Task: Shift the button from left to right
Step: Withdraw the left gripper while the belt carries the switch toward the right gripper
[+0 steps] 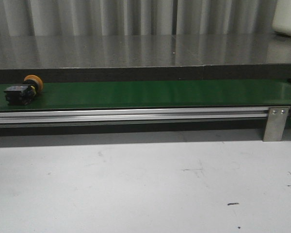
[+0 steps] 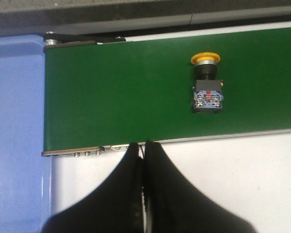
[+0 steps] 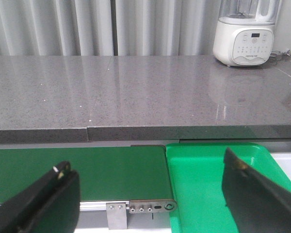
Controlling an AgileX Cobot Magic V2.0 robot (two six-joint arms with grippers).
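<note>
Button (image 2: 206, 83) lies on green belt (image 2: 116, 92); left end effector (image 2: 143, 150) together, right end effector (image 3: 150, 194) apart.

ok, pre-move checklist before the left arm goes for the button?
1. Button located: ok. It lies on its side on the green belt, near the belt's left end.
2. Button free to grasp: ok. Nothing touches it or lies beside it.
3. Left gripper ready: not ok. Its fingers are shut and empty, hanging over the near belt edge; open them first.
4. Right gripper ready: ok. It is open and empty.
5. Drop spot on the right: ok. The green tray past the belt's end shows nothing in it, though one finger hides part.
6. Belt running or stopped: cannot tell.
</note>
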